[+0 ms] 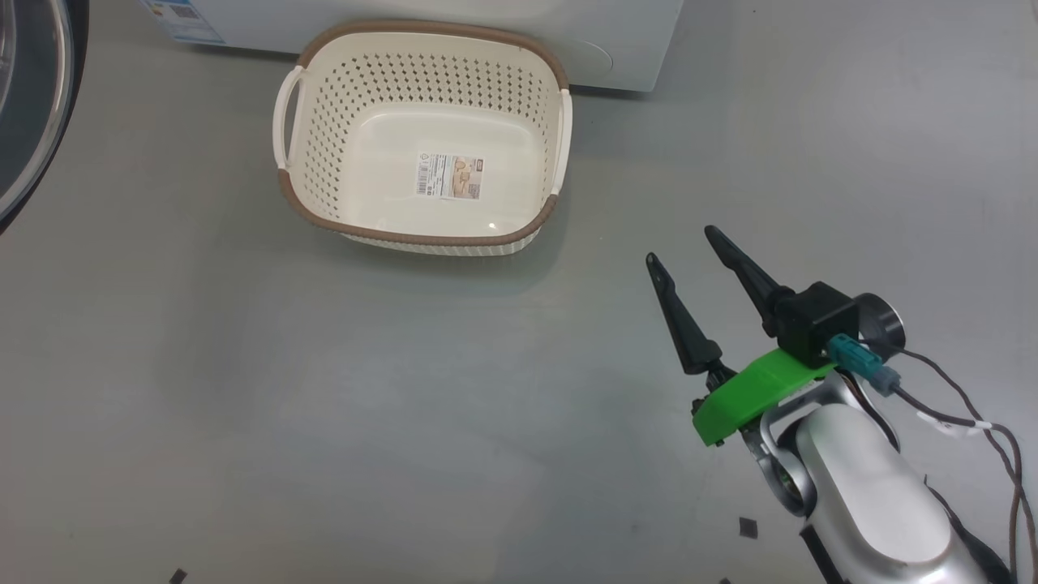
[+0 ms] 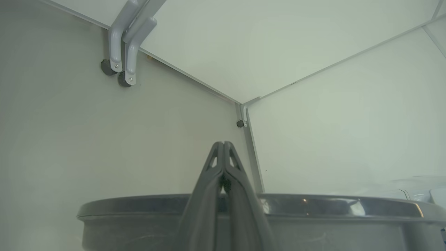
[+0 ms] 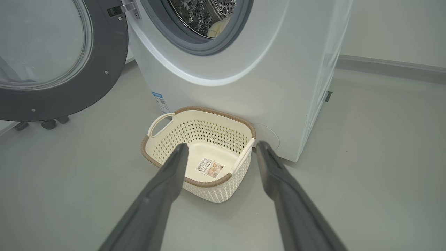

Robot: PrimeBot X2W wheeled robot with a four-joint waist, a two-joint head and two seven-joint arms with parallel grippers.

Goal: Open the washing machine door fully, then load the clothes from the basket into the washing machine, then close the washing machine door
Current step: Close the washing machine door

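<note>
Right wrist view: basket (image 3: 209, 134), sticker (image 3: 210, 168) on its base, just ahead of right pincer (image 3: 222, 145), framed between wide-spread, empty fingers (image 3: 163, 188). Beyond basket, washing machine (image 3: 264, 83); pale yellow clothes (image 3: 217, 28) inside drum (image 3: 195, 14). Up-left of pincer, washing machine door (image 3: 108, 69) swung wide. Left wrist view: left pincer (image 2: 223, 144) shut tight, gripping nothing, above dark curved rim (image 2: 313, 204).

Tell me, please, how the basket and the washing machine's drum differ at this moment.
The basket is bare inside but for a sticker; the drum holds pale yellow clothes. The basket is cream plastic; the drum is steel. The basket opens upward on the floor; the drum faces forward, higher up. Both have perforated walls.
</note>
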